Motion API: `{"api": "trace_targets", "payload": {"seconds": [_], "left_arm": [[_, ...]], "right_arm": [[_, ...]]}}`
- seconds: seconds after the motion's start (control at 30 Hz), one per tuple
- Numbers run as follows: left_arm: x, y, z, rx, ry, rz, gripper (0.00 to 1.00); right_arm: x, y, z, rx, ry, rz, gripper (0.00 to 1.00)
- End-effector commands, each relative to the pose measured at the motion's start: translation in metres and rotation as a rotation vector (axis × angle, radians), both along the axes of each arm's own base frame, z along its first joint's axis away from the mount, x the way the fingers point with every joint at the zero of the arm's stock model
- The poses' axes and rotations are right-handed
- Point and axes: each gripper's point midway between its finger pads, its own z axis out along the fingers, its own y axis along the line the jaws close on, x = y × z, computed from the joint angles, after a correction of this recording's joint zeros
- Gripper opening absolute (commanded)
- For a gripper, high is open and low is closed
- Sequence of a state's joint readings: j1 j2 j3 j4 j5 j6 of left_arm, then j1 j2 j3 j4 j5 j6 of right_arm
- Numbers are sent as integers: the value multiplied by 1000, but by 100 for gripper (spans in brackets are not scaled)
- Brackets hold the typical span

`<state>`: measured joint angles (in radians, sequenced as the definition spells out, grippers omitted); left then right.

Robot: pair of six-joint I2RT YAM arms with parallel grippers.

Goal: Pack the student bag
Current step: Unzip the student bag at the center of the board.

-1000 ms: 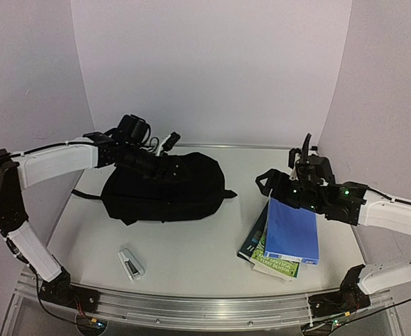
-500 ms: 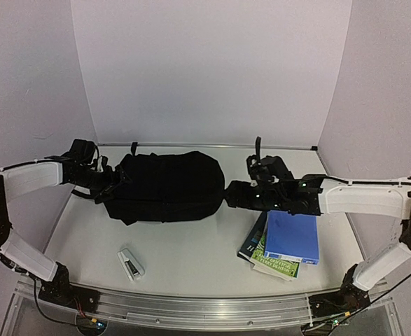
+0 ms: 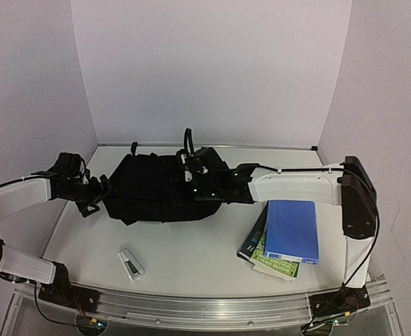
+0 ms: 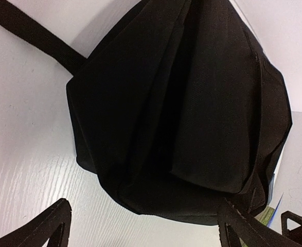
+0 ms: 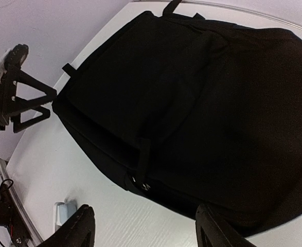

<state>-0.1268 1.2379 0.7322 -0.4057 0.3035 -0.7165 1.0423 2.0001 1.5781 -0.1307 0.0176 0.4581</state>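
The student bag (image 3: 156,192) is a large black backpack lying flat at the table's centre-left, with a strap (image 4: 32,33) trailing off it. It fills the left wrist view (image 4: 192,103) and the right wrist view (image 5: 202,92). My left gripper (image 3: 101,192) stands open at the bag's left end, low over the table, its jaws (image 4: 145,229) wide with nothing between them. My right gripper (image 3: 185,187) reaches across over the bag's near side. It is open (image 5: 145,231) and empty, just above the bag's edge and a small webbing loop with a metal ring (image 5: 142,170).
A blue book (image 3: 293,229) lies on top of a green-covered book (image 3: 272,264) at the right front. A small white and grey case (image 3: 130,264) sits near the front left, also in the right wrist view (image 5: 63,213). White walls enclose three sides.
My right arm swung left from above the books to over the bag, its jaws narrowing a little. My left arm dropped from the bag's top to its left end and opened wider.
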Motion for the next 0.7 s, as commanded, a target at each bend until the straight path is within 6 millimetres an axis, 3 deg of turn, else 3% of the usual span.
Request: {"api": "trace_targets", "payload": {"seconds": [0.0, 0.2, 0.4, 0.5, 0.57, 0.63, 0.67], "left_arm": [[11, -2, 5, -34, -41, 7, 92], [17, -3, -6, -48, -20, 7, 70], [17, -1, -21, -47, 9, 17, 61], [17, -1, -27, -52, 15, 22, 54], [18, 1, -31, -50, 20, 30, 48], [19, 4, -37, -45, 29, 43, 38], [20, 5, -40, -45, 32, 47, 32]], "right_arm": [[11, 28, -3, -14, -41, 81, 59], [23, 50, -29, -59, -38, 103, 58], [30, 55, -50, -96, -32, 99, 49], [35, 56, -51, -94, -32, 89, 36], [36, 58, -50, -88, -31, 86, 18], [37, 58, -48, -81, -28, 80, 3], [37, 57, -47, -78, -27, 76, 0]]}}
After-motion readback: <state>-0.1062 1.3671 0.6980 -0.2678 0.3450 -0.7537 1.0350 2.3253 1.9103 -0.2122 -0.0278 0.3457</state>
